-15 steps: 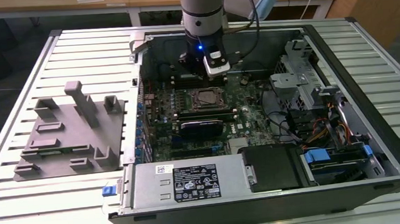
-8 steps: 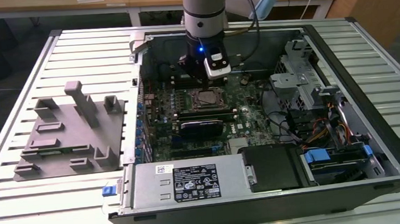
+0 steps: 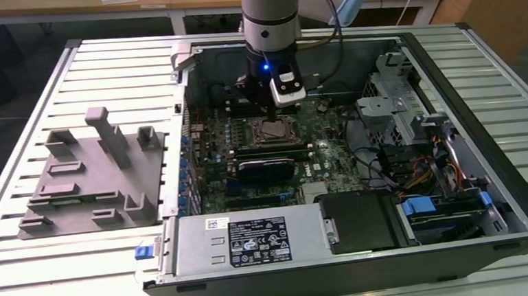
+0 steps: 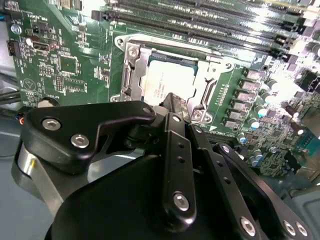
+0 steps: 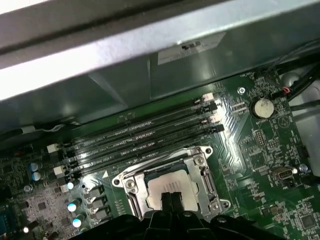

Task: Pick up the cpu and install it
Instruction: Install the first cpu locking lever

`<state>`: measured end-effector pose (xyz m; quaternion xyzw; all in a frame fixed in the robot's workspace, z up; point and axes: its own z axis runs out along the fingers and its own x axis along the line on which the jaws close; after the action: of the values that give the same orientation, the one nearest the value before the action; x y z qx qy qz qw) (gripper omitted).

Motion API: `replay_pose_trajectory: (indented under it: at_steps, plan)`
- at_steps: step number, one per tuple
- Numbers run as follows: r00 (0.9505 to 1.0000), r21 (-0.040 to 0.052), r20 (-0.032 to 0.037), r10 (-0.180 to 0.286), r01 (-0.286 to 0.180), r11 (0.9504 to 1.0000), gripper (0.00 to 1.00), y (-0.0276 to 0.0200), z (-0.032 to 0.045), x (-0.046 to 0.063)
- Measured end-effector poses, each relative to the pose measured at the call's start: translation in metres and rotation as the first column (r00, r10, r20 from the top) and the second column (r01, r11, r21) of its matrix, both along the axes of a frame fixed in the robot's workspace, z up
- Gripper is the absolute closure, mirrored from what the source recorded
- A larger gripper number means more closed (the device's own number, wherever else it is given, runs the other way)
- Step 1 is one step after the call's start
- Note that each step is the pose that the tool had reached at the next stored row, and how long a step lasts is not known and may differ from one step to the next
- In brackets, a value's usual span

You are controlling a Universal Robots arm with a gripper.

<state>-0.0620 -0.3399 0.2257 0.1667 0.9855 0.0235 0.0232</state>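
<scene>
While the gripper (image 3: pixel 269 114) hangs over the motherboard (image 3: pixel 324 159), one cpu (image 5: pixel 172 187) lies flat inside the one socket frame (image 5: pixel 131 185).
Fingertips (image 5: pixel 171 200) are pressed together with nothing between them, poised over the chip's 6 o'clock edge in the first wrist view; contact cannot be judged. Four memory slots (image 5: pixel 145 132) run beside the frame. Case walls (image 3: pixel 185 111) box the board; the grey fixture (image 3: pixel 91 174) sits outside at 9 o'clock in the exterior view.
</scene>
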Motion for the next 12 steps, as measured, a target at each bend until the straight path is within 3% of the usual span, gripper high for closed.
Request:
replay_pose_trajectory:
  at_steps: [12]
  plan:
    - [0.9999, -0.0036, 0.0, 0.01, -0.01, 0.9999, 0.89, -0.0018, 0.0015, 0.0058]
